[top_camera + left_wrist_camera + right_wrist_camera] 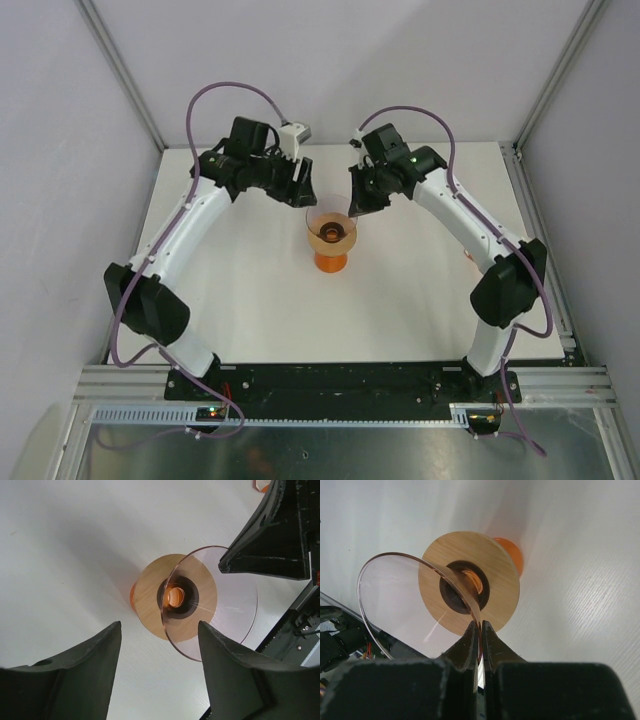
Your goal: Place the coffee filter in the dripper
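- The dripper (pixel 395 595), a clear, faintly pink cone-shaped funnel with a wide round rim, stands on top of the small opaque orange cup (pixel 331 262). A flat round wooden collar (pixel 495 580) lies between the two. I cannot tell whether the funnel sits level or leans.
- The right gripper (pixel 481 625) is on the cup's right side. Its fingers are pressed together on the funnel's thin rim, with the clear edge running between them.
- The left gripper (pixel 159 627) hangs just above and to the cup's left. Its fingers are spread wide and hold nothing, and the funnel's mouth shows between them.
- The coffee filter, the thin white paper cone the task calls for, appears in none of the three views, so I cannot say where it is.
- The step in hand looks like steadying the funnel on the cup, with the mouth kept open and facing up. The filter has not been placed yet.
- Next, the free left arm probably closes its fingers on the funnel's rim. The filter still has to go point-first into the mouth.
- There is a risk in that grip: a pull on the rim could tip the funnel off the cup.
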Controlling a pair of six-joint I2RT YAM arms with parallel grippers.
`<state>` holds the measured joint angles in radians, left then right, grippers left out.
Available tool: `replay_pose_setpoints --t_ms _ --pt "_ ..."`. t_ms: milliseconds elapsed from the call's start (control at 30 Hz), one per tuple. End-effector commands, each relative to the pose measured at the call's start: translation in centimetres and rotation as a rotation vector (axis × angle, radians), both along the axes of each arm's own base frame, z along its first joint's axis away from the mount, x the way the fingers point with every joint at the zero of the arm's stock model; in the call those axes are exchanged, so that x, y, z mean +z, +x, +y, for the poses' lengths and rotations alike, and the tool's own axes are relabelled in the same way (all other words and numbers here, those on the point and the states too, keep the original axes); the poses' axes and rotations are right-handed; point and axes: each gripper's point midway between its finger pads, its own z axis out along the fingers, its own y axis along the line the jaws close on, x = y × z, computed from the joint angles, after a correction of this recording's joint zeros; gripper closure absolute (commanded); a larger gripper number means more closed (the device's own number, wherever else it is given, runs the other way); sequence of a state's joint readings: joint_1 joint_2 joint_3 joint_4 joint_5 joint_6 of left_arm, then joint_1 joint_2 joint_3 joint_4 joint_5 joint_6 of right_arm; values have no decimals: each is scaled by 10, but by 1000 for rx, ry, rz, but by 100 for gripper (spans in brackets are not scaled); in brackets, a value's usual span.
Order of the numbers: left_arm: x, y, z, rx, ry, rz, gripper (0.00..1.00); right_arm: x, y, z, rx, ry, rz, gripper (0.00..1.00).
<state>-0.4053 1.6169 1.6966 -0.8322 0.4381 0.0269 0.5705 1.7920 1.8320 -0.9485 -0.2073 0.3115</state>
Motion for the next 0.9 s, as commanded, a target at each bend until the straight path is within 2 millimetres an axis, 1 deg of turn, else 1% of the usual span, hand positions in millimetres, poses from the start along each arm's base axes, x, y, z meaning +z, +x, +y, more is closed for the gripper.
replay_pose_setpoints --t_ms 0,167,300,400,500,600,667,867 --pt "-7 -4 -10 -55 -22 24 36 13 4 9 33 10 -12 100" --pt "-22 -6 -12 -68 -5 57 48 7 7 9 38 -9 4 100" --pt "-41 -9 -12 -78 15 95 58 3 7 9 38 -17 10 100" --pt "-51 -10 -11 -82 27 116 72 2 8 10 43 -17 11 100" --pt "-56 -9 -10 -77 40 120 87 2 9 13 48 -12 6 100" --pt "-64 -7 -8 -71 55 128 96 -4 10 15 53 -14 16 100" --pt "-71 -6 -8 -71 66 140 99 -10 11 16 58 -16 29 100" --pt "-100 -11 -7 -90 90 209 100 -29 13 16 65 -27 75 100"
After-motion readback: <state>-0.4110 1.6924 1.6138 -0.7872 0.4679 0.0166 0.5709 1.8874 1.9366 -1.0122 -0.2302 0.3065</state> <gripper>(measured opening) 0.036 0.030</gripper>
